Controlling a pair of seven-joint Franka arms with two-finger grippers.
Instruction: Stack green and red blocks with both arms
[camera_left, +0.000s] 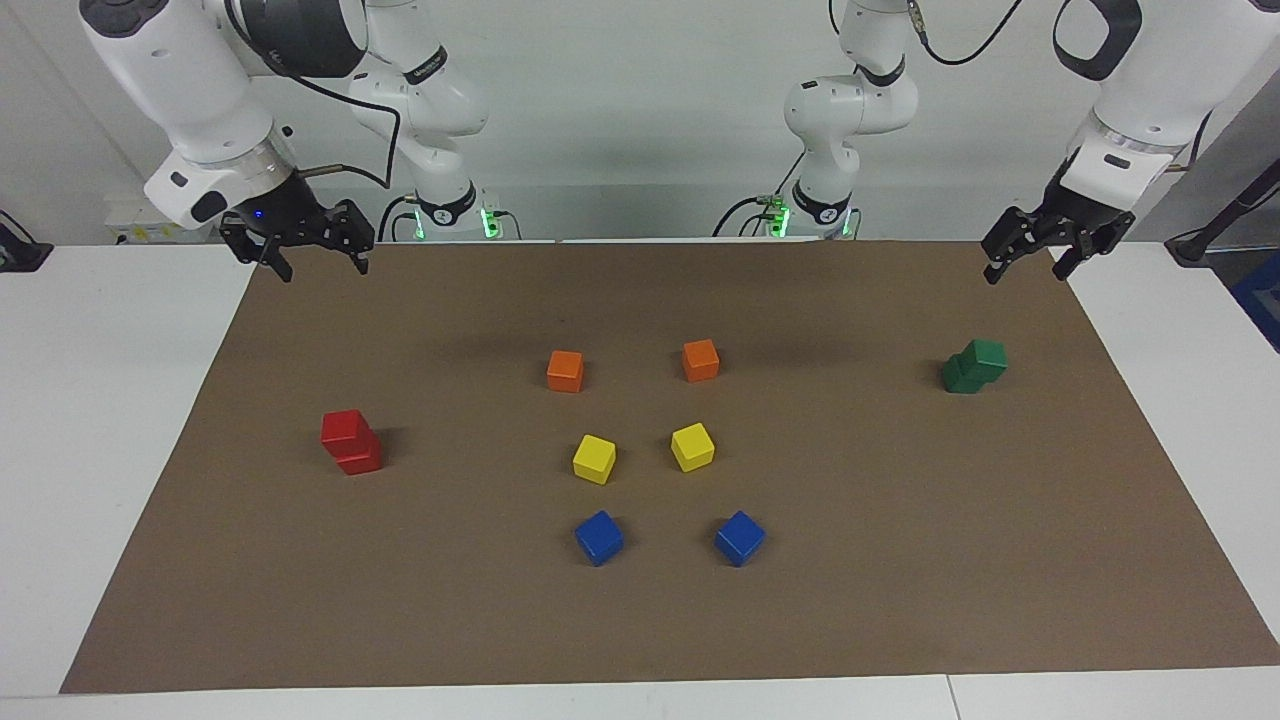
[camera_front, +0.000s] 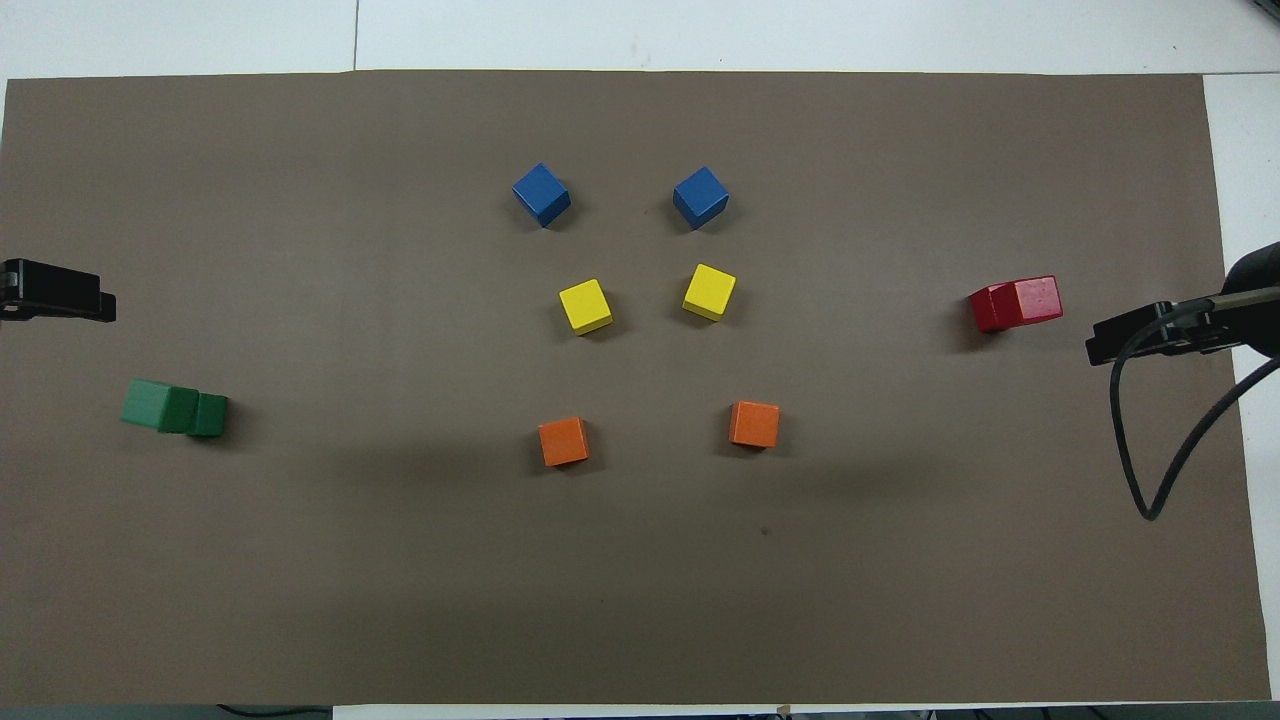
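Observation:
Two green blocks stand stacked, the upper one slightly offset, toward the left arm's end of the brown mat. Two red blocks stand stacked, also a little askew, toward the right arm's end. My left gripper hangs open and empty in the air over the mat's corner by the green stack, well apart from it. My right gripper hangs open and empty over the mat's corner at the red stack's end, clear of it.
In the mat's middle sit two orange cubes, then two yellow cubes, and farthest from the robots two blue cubes. White tabletop surrounds the mat. A black cable dangles from the right arm.

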